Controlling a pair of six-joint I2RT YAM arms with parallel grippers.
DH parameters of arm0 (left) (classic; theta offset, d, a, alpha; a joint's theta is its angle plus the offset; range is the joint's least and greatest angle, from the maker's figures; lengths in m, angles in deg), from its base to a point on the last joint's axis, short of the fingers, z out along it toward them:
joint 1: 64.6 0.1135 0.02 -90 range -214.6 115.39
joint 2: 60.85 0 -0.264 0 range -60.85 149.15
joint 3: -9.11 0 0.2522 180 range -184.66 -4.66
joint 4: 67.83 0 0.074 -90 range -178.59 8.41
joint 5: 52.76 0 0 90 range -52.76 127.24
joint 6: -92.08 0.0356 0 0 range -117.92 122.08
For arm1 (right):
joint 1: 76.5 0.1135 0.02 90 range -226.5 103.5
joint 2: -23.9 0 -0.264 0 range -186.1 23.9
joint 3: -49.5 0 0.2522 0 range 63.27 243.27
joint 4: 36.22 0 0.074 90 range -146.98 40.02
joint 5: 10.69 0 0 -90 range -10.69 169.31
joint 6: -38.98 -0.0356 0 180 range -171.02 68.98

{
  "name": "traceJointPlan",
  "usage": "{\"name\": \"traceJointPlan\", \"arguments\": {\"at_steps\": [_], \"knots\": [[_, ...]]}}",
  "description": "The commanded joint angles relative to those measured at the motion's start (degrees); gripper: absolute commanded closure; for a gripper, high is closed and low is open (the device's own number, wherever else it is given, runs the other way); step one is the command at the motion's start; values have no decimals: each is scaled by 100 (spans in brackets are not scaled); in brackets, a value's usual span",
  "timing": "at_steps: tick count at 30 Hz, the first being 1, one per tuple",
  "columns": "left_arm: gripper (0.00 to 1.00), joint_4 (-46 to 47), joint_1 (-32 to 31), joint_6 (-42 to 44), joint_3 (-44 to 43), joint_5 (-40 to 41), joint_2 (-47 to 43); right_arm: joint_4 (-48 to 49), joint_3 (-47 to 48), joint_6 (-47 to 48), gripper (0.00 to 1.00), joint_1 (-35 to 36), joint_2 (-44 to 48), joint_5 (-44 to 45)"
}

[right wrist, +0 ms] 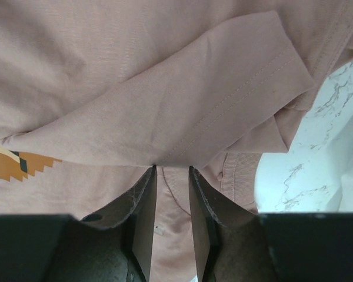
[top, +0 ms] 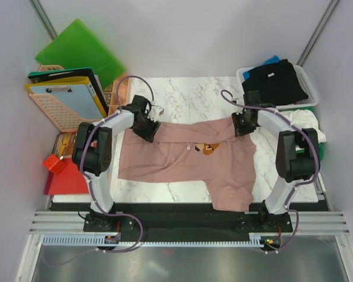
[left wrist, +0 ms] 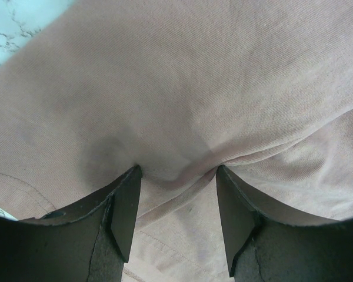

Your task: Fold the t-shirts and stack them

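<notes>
**A:** Where does the pink t-shirt (top: 176, 155) lie?

**B:** It is on the marble table (top: 188, 94) with its far side folded over. Seen from above, its long axis runs from 9 to 3 o'clock, and one sleeve (top: 232, 191) trails off toward 5 o'clock.

**A:** And the hands?

**B:** Both sit on its 12 o'clock edge, one near each end, so the body of the cloth lies toward 6 o'clock from each. The pixel print (top: 209, 148) is closer to the right gripper (top: 242, 126).

**A:** Are they gripping?

**B:** The left gripper (top: 148, 128) has its jaws about half-wide, astride a pucker of cloth and not clamped on it. The right one's jaws are narrow, with a folded edge at the fingertips. I cannot tell whether that edge is actually nipped.

**A:** So what about the fold?

**B:** I'd judge it needs both ends drawn together toward 6 o'clock, square to the long axis.
</notes>
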State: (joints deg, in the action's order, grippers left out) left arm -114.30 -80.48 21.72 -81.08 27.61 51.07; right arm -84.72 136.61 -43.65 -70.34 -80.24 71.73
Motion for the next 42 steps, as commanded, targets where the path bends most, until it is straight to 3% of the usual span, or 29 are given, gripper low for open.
{"name": "traceJointPlan", "arguments": {"at_steps": [1, 4, 7, 8, 9, 15, 16, 20, 21, 23, 31, 34, 37, 39, 42], "knots": [[39, -166, -12, 163, 189, -13, 102, 125, 49, 106, 64, 0, 16, 186], [39, -157, -12, 163, 189, -22, 102, 178, -4, 124, 64, 0, -10, 221], [39, -166, -12, 163, 189, -13, 111, 205, -4, 97, 79, 0, -89, 143], [39, -166, -12, 172, 198, -13, 102, 213, -4, 71, 92, 0, -133, 125], [39, -166, -12, 163, 198, -13, 102, 222, -4, 71, 98, 0, -142, 98], [39, -166, -12, 172, 189, 13, 93, 187, -22, 132, 100, 0, 16, 98], [39, -166, -12, 181, 189, 14, 93, 178, -30, 150, 97, 0, 42, 116], [39, -174, -12, 189, 207, 22, 93, 117, -57, 255, 58, 0, 218, 204], [39, -166, -12, 189, 215, 22, 85, 117, -65, 273, 54, 0, 245, 230], [39, -174, -3, 181, 224, 22, 85, 99, -101, 308, 47, -9, 271, 239], [39, -166, -3, 181, 216, 13, 76, 187, -92, 247, 47, 0, -9, 160], [39, -183, -12, 198, 233, 22, 32, 205, -31, 194, 54, -9, -133, 72], [39, -174, -12, 216, 251, 40, 23, 205, -4, 168, 84, 9, -151, 19], [39, -166, -12, 216, 268, 49, 32, 196, -4, 176, 96, 0, -107, 36], [39, -174, -3, 207, 251, 40, 40, 152, -22, 203, 100, 0, -2, 72]]}}
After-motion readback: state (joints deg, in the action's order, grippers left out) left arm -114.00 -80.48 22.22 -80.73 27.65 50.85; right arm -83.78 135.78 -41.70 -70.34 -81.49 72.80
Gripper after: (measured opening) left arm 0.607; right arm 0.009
